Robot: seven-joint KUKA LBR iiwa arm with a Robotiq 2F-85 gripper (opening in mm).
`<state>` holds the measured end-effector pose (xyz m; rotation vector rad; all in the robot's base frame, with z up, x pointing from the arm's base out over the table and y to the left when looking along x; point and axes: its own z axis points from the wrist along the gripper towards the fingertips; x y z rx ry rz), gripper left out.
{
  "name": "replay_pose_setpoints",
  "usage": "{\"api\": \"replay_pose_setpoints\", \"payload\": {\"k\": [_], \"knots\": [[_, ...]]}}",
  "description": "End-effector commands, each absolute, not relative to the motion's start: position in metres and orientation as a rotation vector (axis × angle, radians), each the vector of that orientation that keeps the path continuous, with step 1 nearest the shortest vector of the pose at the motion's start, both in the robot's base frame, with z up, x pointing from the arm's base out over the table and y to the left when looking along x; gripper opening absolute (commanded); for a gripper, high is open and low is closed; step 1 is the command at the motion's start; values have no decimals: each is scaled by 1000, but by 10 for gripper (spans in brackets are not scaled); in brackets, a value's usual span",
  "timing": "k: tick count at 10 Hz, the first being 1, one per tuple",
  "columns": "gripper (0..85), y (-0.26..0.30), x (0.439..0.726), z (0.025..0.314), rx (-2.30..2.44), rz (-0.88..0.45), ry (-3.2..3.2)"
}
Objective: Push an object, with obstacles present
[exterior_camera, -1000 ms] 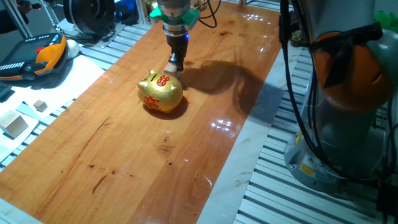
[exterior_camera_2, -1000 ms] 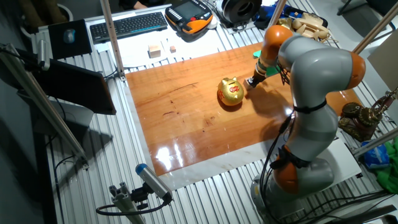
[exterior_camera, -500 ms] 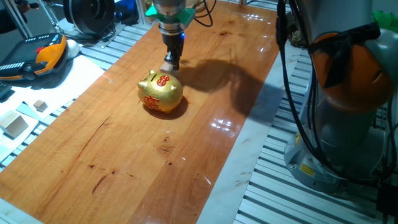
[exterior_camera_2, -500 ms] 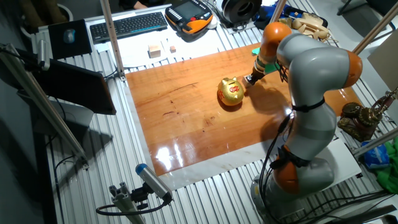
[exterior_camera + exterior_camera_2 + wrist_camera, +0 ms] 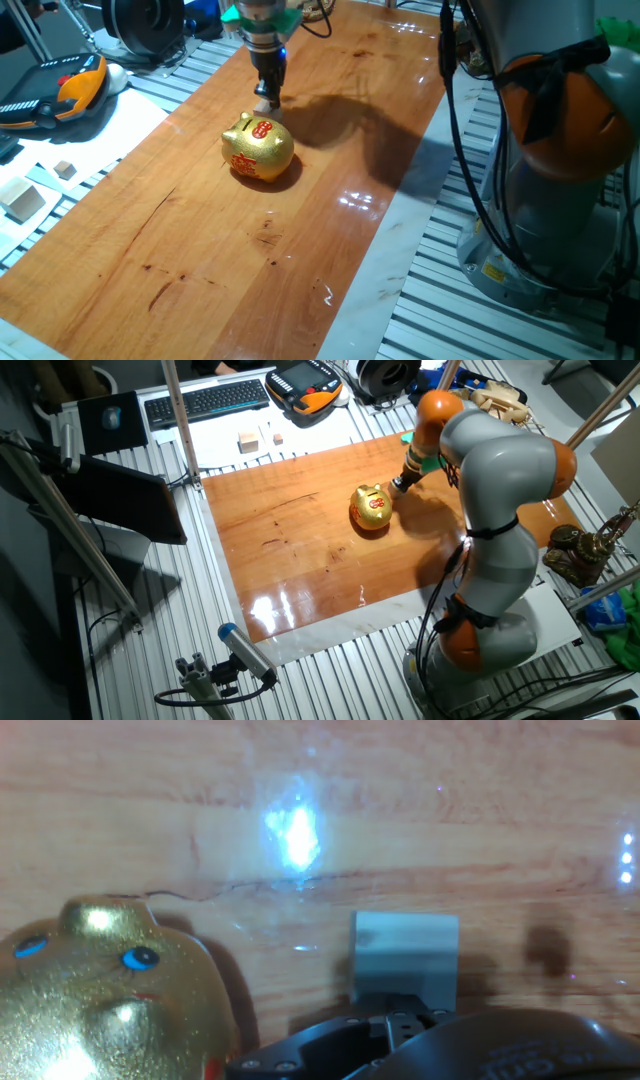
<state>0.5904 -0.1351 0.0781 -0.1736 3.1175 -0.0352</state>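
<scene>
Sliding away from the piggy bank, the gripper, fingers seemingly pressed together, shoves the cube just ahead, close beside the pig, and any sideways drift could knock it.

The golden piggy bank is the only obstruction standing on the bench. The small wooden cube sits just beside the piggy bank's far side, with a narrow strip of bare wood between them. Bench surface on the piggy bank's other sides is open wood.
</scene>
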Motion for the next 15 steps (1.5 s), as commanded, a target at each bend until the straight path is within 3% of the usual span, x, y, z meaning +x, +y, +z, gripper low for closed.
{"api": "replay_pose_setpoints", "payload": {"k": [1,6,15], "knots": [[0,-136,594,82,-176,-50,3116],[0,-136,566,98,-179,-29,3138],[0,-138,564,96,-105,-40,3157]]}}
